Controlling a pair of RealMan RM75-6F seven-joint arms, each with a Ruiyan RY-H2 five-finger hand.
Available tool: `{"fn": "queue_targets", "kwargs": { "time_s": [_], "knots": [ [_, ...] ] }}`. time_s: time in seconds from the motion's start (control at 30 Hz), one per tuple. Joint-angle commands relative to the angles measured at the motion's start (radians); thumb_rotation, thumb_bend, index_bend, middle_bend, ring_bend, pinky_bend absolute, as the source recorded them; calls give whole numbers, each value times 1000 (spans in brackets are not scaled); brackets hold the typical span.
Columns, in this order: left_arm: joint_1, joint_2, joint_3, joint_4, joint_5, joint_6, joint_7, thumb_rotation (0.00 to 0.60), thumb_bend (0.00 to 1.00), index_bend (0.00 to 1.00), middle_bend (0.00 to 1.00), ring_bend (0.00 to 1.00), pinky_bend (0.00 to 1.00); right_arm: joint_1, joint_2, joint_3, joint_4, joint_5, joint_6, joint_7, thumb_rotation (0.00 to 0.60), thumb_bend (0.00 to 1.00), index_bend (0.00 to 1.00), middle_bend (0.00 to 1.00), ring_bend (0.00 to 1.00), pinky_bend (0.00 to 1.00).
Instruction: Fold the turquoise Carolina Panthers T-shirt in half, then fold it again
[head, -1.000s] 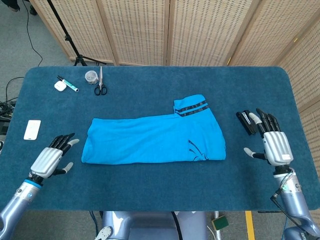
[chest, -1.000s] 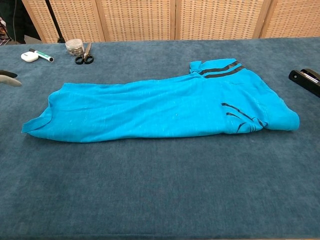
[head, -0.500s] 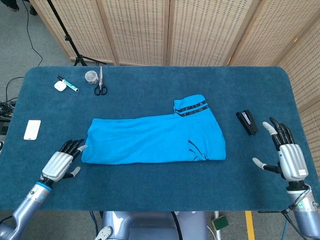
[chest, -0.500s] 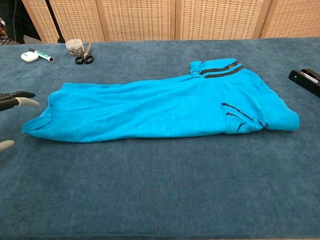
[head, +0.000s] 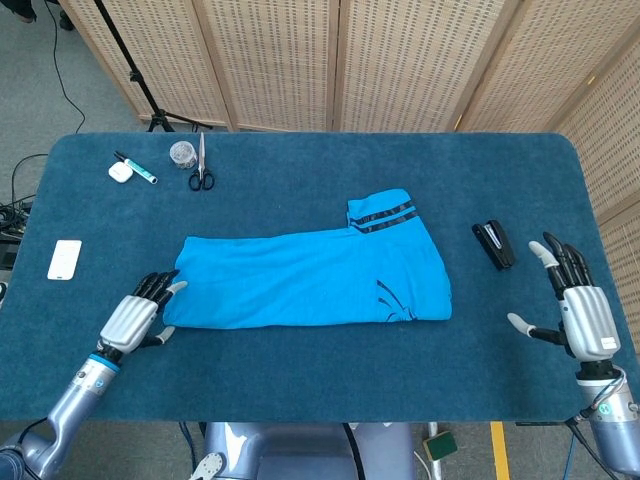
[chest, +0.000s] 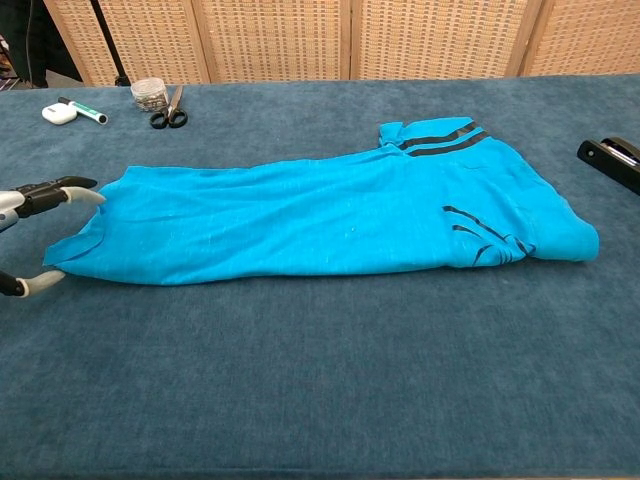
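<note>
Head view: the folded T-shirt lies mid-surface; the left hand, fingers spread and empty, meets its nine-o'clock edge for the second fold; the right hand waits wide at three o'clock.

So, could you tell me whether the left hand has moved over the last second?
Yes. In the head view the left hand has come in toward the T-shirt, and its fingertips now reach the shirt's left edge.

turquoise T-shirt, folded lengthwise, lying flat
</note>
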Motion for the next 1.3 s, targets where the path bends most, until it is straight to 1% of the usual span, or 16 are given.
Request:
{"fn": "queue_targets", "kwargs": {
  "time_s": [0.03,0.07,0.17,0.33,0.53,0.77,0.83,1.03,1.3],
  "knots": [
    [-7,-7,-2,3,-2,-9,0,600,364,232,0,0,0,0,-1,2,1,1,-4,1,600,0,0,0,0,0],
    [-8,-8,-1,2,-2,-11,-2,600,364,272,0,0,0,0,-1,2,2,2,-5,2,600,0,0,0,0,0],
    [-11,-10,1,-2,-2,-15,-2,600,364,347,0,0,0,-1,-1,4,2,2,-7,4,600,0,0,0,0,0],
    [-11,-9,5,-7,-4,-19,10,600,364,424,0,0,0,-3,0,9,3,3,-9,11,600,0,0,0,0,0],
    [-13,-20,6,3,-8,-23,25,600,365,443,0,0,0,-6,2,13,3,3,-11,16,600,0,0,0,0,0],
    [-17,-33,5,9,-13,-31,24,600,390,597,0,0,0,-8,1,18,5,4,-13,20,600,0,0,0,0,0],
    [-16,-33,6,8,-11,-26,24,600,401,623,0,0,0,-8,1,18,5,5,-15,22,600,0,0,0,0,0],
    [-16,-32,2,13,-14,-18,37,600,441,663,0,0,0,-9,1,19,5,0,-16,25,600,0,0,0,0,0],
    [-18,-22,3,32,-11,-11,52,600,461,704,0,0,0,-12,3,21,4,-1,-15,28,600,0,0,0,0,0]
  ]
}}
